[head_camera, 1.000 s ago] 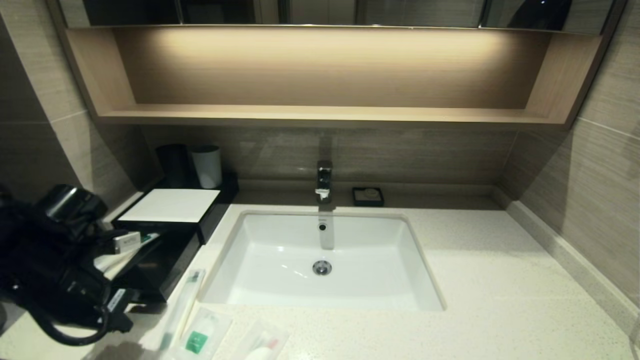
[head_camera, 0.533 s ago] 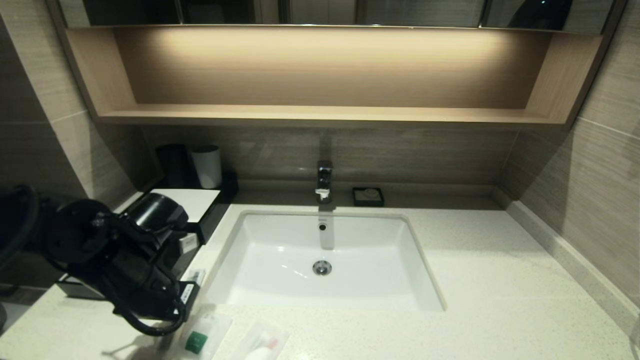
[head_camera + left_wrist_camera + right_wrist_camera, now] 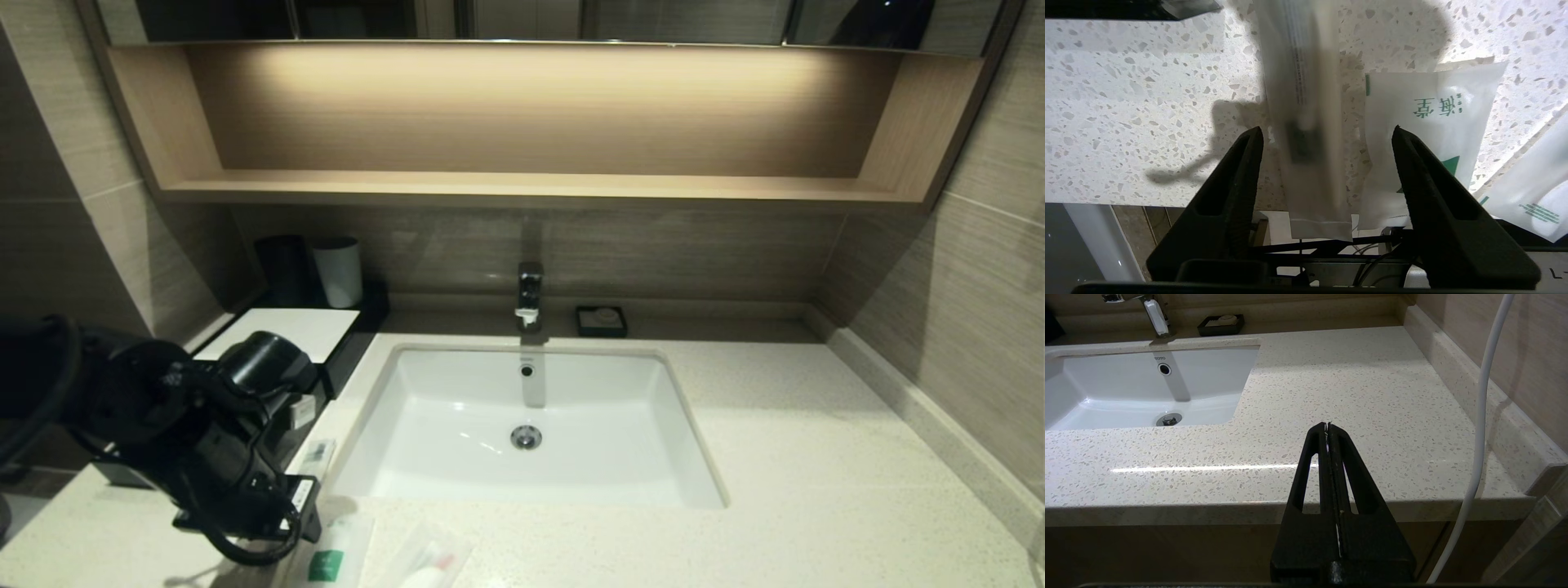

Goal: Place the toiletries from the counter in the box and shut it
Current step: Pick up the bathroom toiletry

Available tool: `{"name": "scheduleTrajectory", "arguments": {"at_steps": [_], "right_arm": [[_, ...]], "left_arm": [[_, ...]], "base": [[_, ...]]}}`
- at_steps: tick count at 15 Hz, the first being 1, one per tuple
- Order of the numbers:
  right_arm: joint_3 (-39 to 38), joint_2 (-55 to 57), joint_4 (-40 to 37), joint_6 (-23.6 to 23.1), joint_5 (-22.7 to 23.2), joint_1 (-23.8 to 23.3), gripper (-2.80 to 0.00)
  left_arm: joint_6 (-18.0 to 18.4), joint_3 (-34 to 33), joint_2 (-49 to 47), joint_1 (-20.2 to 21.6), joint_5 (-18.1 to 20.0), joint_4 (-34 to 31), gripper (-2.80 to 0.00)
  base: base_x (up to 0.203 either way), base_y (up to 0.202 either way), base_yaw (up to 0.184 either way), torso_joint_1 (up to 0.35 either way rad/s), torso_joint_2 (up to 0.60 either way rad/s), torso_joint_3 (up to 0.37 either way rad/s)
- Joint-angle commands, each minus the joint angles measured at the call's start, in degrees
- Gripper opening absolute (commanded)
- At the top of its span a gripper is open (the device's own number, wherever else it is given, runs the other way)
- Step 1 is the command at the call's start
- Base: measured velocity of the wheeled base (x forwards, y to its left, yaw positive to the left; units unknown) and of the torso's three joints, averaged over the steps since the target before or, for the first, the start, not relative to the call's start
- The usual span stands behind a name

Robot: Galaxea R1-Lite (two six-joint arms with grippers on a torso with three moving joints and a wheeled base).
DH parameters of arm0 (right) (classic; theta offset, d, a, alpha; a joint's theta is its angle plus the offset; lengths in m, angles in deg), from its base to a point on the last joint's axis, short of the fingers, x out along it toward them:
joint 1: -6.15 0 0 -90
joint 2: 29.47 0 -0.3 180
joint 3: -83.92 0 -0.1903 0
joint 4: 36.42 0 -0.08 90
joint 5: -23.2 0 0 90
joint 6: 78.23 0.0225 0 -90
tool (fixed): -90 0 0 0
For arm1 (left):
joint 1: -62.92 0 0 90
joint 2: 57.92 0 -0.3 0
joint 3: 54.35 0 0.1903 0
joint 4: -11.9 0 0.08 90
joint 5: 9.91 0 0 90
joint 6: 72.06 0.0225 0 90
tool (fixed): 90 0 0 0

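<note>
Toiletries pickup in hand: your left hand (image 3: 1327,134) hangs spread wide above the next pack.

Largest first: the surface (image 3: 816,482) holds the box (image 3: 277,333) at its left rear, partly hidden by your arm; the toothbrush pack (image 3: 1304,122) lies between the fingers, green-label sachet (image 3: 1425,134) just beside it. Next, I judge, lower and pinch only the pack. Your right hand (image 3: 1328,426), pressed together, idles off the front edge.
</note>
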Motion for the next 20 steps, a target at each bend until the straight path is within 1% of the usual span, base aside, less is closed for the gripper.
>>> {"name": "scheduleTrajectory", "arguments": {"at_steps": [1,3,7,9,11,14,18,20], "right_arm": [[0.0,0.0,0.0,0.0,0.0,0.0,-2.8],[0.0,0.0,0.0,-0.1,0.0,0.0,-2.8],[0.0,0.0,0.0,0.0,0.0,0.0,-2.8],[0.0,0.0,0.0,0.0,0.0,0.0,-2.8],[0.0,0.0,0.0,0.0,0.0,0.0,-2.8],[0.0,0.0,0.0,0.0,0.0,0.0,-2.8],[0.0,0.0,0.0,0.0,0.0,0.0,-2.8],[0.0,0.1,0.0,0.0,0.0,0.0,-2.8]], "left_arm": [[0.0,0.7,2.9,0.0,-0.2,-0.8,0.0],[-0.1,0.7,3.7,0.1,-0.3,-3.1,0.0],[-0.4,-1.2,4.2,1.6,-2.0,-3.0,0.0],[-0.4,-1.7,3.7,2.7,-2.1,-2.6,0.0],[-0.4,-2.0,2.3,3.4,-1.7,-2.5,0.0],[-0.3,-1.8,2.0,3.4,-0.5,-2.4,0.0],[-0.3,-2.5,1.7,3.7,-0.1,-1.7,0.0],[-0.2,-2.7,1.4,3.8,0.9,-1.2,0.0]], "base": [[0.0,0.0,0.0,0.0,0.0,0.0],[0.0,0.0,0.0,0.0,0.0,0.0],[0.0,0.0,0.0,0.0,0.0,0.0],[0.0,0.0,0.0,0.0,0.0,0.0],[0.0,0.0,0.0,0.0,0.0,0.0],[0.0,0.0,0.0,0.0,0.0,0.0],[0.0,0.0,0.0,0.0,0.0,0.0],[0.0,0.0,0.0,0.0,0.0,0.0]]}}
